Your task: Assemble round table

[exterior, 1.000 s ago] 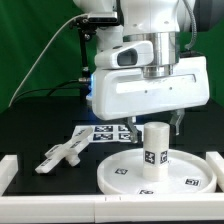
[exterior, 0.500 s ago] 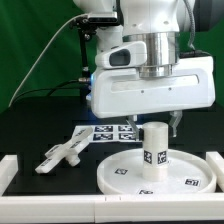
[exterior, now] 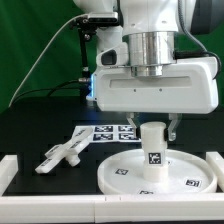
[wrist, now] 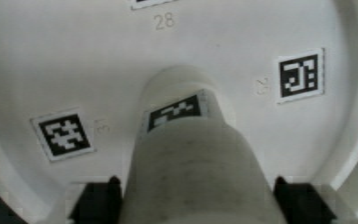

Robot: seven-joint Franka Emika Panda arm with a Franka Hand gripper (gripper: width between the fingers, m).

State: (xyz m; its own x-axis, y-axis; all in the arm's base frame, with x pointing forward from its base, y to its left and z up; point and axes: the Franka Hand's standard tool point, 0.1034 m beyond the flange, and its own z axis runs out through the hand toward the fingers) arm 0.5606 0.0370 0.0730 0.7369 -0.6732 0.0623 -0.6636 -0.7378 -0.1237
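The round top (exterior: 122, 176) lies flat at the front of the table. The short thick leg (exterior: 153, 150) stands upright on its middle. My gripper (exterior: 153, 128) hangs right over the leg, one finger on each side of the leg's upper end. In the wrist view the leg (wrist: 190, 150) rises between the dark fingertips (wrist: 98, 200), above the tagged round top (wrist: 87, 70). The jaws have closed on the leg. The cross-shaped foot (exterior: 64, 153) lies on the black table at the exterior view's left.
The marker board (exterior: 104, 131) lies flat behind the round top. A white rail (exterior: 8, 170) borders the table at the front, with another block (exterior: 217, 165) at the exterior view's right. A cable hangs at the back left.
The hand has turned about its vertical axis to face the camera squarely and its fingers have closed on the leg's top. The leg has turned too; the top and foot have not moved.
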